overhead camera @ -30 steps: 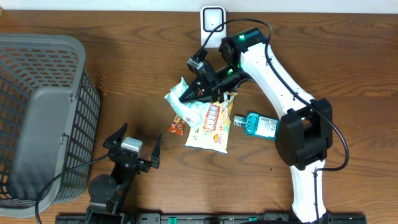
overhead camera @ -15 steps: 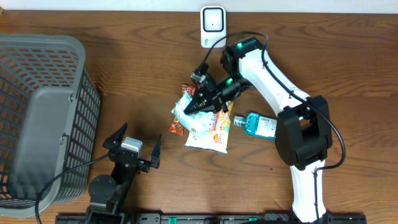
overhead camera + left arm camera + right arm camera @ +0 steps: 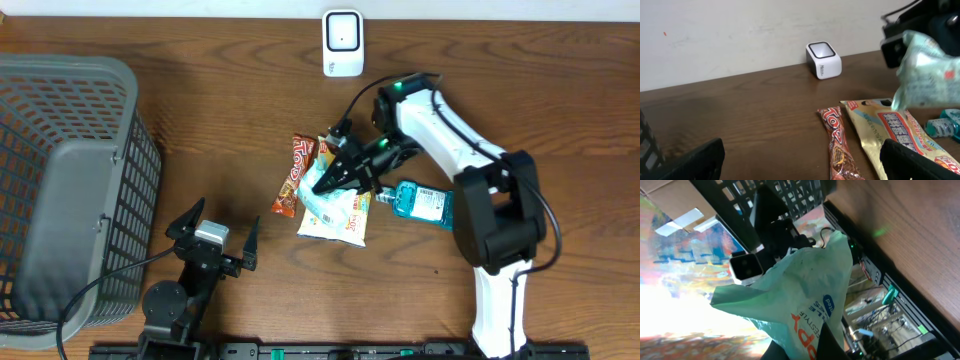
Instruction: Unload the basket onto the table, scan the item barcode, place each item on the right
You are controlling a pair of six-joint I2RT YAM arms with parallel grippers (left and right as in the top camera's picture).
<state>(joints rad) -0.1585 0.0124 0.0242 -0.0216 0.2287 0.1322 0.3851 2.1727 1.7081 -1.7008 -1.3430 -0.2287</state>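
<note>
Pale green snack packet (image 3: 924, 75) is hanging clamped in my right gripper (image 3: 322, 184) above the yellow snack bag (image 3: 342, 216), its long axis tilting steeply, free end pointing down. I'm seeing my left gripper (image 3: 224, 216) standing spread wide.

We count one table (image 3: 200, 100), one basket (image 3: 140, 170) of grey mesh and one scanner (image 3: 342, 42), white. Goods number four in all, no two of a kind: one pale packet (image 3: 925, 75), one bar (image 3: 294, 175) in a red-brown wrapper, one bag (image 3: 340, 222) printed yellow and white, and one bottle (image 3: 425, 203) of blue liquid. We count two arms, one white arm (image 3: 450, 130) and one black arm (image 3: 170, 300). Grippers likewise number two: one left gripper (image 3: 215, 228) and one right gripper (image 3: 320, 185). We count two fingers on the left gripper; those on the right we cannot count apart from overhead
</note>
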